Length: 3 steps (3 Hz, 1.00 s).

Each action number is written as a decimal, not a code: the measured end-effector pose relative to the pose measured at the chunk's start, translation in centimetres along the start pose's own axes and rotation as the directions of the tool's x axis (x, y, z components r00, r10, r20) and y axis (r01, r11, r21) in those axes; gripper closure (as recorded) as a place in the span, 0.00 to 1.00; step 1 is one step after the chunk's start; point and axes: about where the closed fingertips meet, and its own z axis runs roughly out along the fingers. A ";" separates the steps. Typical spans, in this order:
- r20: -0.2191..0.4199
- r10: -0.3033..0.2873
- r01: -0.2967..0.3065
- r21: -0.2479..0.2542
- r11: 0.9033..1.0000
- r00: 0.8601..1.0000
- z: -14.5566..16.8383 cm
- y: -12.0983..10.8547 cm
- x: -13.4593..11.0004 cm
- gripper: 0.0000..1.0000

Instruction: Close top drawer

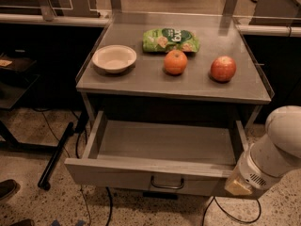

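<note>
Here's your bench [141,81], the biggest thing in shot, a grey top with raised side rails that keep whatever sits on it from rolling off. Right beneath it the top drawer [164,142] hangs pulled far out toward you, tray bare, front panel well clear of the frame, so by my reading the closing is not yet begun. Low on the right comes the white arm [277,145], angled down and in toward the drawer's right front corner, a sensible line if you mean to shove the panel straight back. Up on the bench, the green snack bag [171,40] lies flat at the rear, the pale bowl [114,59] sits upright to the left, the red apple [223,68] to the right, and the orange [175,62] between them just in front of the bag (all well back from the edge, so a push shouldn't trouble them). Then the gripper [237,186], right at that front corner, touching or just beside it; whether the jaws are spread or pressed together, I cannot tell. Smallest of all, the dark handle [167,184] sits centred on the panel, well apart from the gripper.
</note>
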 end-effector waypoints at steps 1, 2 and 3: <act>-0.014 -0.012 0.013 0.027 1.000 1.000 0.8 -1.6 -1.0 1.00; -0.029 -0.017 0.018 0.046 0.999 0.999 1.9 -2.8 -1.7 0.99; -0.029 -0.017 0.018 0.046 0.999 0.999 1.9 -2.8 -1.7 0.77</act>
